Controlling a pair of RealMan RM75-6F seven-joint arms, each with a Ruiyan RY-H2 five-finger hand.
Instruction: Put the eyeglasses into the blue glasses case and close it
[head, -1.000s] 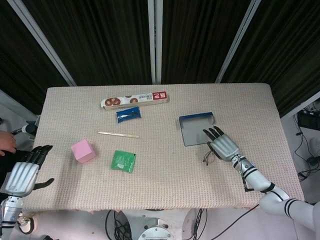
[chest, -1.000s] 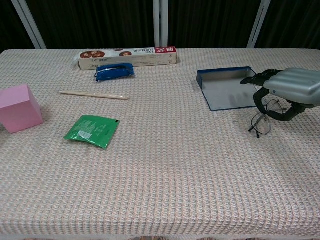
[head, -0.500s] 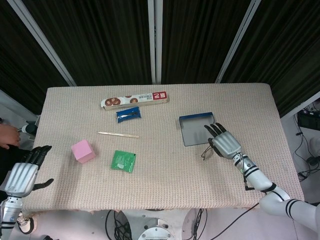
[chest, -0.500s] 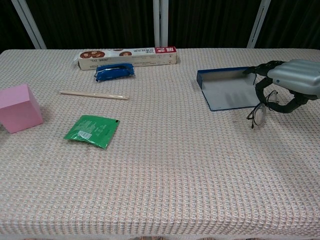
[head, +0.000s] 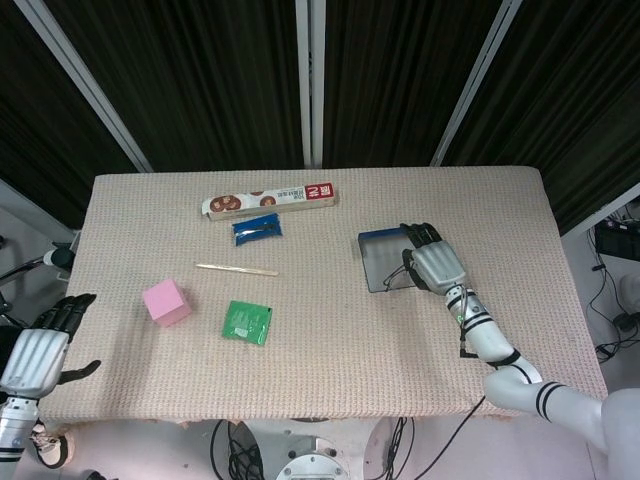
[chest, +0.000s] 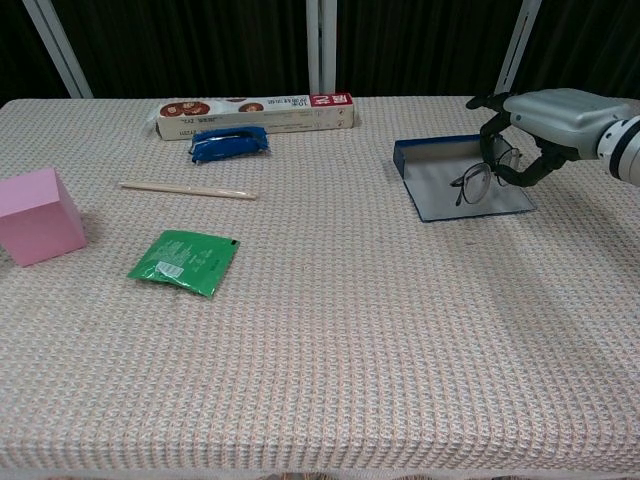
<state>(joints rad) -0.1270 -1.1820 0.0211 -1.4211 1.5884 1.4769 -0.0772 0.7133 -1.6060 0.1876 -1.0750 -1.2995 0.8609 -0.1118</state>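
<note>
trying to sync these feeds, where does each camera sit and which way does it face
Head view: high above the near edge, looking steeply down on the beige woven table; both hands show, left hand off the table's corner.
Chest view: low at the near edge, looking across the tabletop; only the right hand shows.
Shared: right hand holding thin-framed eyeglasses over the open blue glasses case.

Print on long snack box (chest: 255, 114), none legible
</note>
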